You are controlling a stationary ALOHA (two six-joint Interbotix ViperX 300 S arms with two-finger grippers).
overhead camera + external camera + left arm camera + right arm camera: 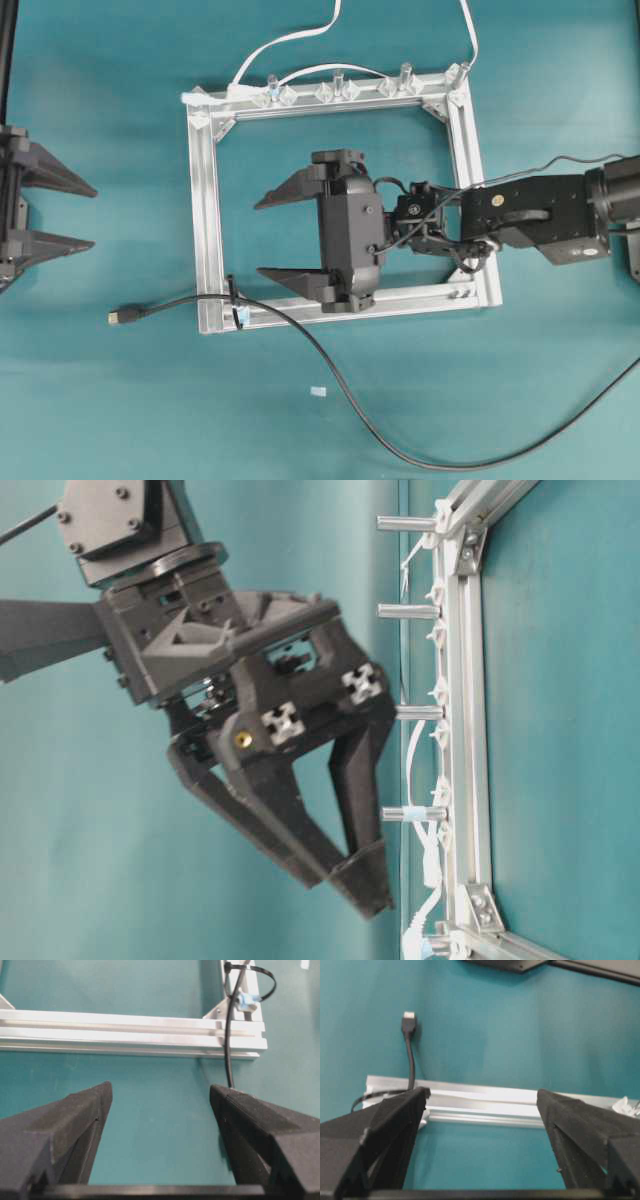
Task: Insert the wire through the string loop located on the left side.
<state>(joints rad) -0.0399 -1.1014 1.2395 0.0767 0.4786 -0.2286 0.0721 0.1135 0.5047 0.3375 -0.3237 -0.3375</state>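
Note:
The wire is a thin black cable whose plug lies on the teal table left of the frame's bottom-left corner. It crosses the frame's left bar at the string loop and appears threaded through it, then curves off to the lower right. The left wrist view shows the loop, its blue tab and the wire ahead of my open left gripper. That gripper sits at the far left, empty. My right gripper hovers inside the frame, open and empty, facing the plug.
A silver aluminium frame lies flat on the table, with metal pegs along its far bar. A white flat cable loops behind that bar. A small pale scrap lies below the frame. The table-level view shows the right gripper above the frame.

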